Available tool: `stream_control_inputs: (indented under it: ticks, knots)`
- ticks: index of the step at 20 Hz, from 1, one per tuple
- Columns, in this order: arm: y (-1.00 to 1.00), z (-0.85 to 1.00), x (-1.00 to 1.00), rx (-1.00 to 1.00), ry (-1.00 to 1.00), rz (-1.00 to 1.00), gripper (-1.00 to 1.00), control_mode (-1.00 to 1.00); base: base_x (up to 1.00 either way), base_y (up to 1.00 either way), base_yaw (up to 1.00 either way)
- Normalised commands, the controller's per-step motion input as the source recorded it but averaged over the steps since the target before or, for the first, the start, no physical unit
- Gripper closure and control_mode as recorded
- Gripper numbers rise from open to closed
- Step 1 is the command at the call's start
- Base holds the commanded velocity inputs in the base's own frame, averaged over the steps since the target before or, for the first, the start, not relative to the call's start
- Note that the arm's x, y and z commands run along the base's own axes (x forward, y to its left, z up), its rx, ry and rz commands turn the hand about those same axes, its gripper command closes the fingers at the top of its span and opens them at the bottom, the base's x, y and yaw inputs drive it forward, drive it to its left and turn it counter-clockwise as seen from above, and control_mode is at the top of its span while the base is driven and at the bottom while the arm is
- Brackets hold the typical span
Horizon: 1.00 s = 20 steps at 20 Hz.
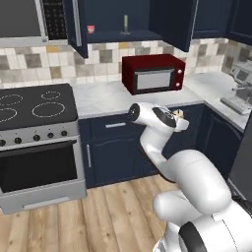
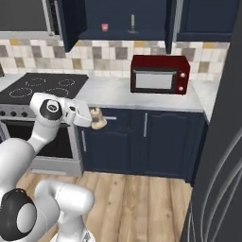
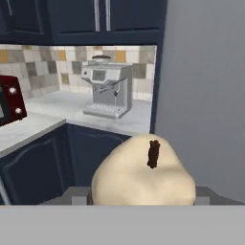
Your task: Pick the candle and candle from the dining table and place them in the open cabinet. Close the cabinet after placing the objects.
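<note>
My end effector (image 2: 97, 119) is gripping the lumpy cream candle (image 3: 143, 172), its fingers pressing on either side of the wax, with the dark wick (image 3: 153, 154) pointing up in the hand view. I am holding it in the air in front of the navy lower cupboards (image 2: 142, 137), below the front edge of the white marble bench (image 2: 118, 97). The slim olive taper candle (image 2: 133, 23) is standing upright on the shelf inside the open cabinet (image 1: 167, 19), above the bench, with a small red cup (image 2: 104, 27) near it towards the shelf's left end. A red microwave (image 1: 153, 74) is sitting on the bench under the cabinet. The black stovetop (image 1: 34, 106) is lying at the bench's left end. In the hand view, a silver coffee machine (image 3: 106, 88) is standing at the bench's far corner.
</note>
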Motion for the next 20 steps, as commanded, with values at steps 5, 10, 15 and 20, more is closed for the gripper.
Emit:
stream_control_inputs:
  ticks: [5,10,15,20]
  knots:
    - [0.00,0.00,0.00,0.00,0.00,0.00,1.00,1.00,0.78,-0.43,0.28]
    - [0.00,0.00,0.00,0.00,0.00,0.00,1.00,1.00,0.72,-0.61,0.31]
    - [0.00,0.00,0.00,0.00,0.00,0.00,1.00,1.00,0.58,-0.69,0.30]
    - [0.00,0.00,0.00,0.00,0.00,0.00,1.00,1.00,0.50,-0.67,0.26]
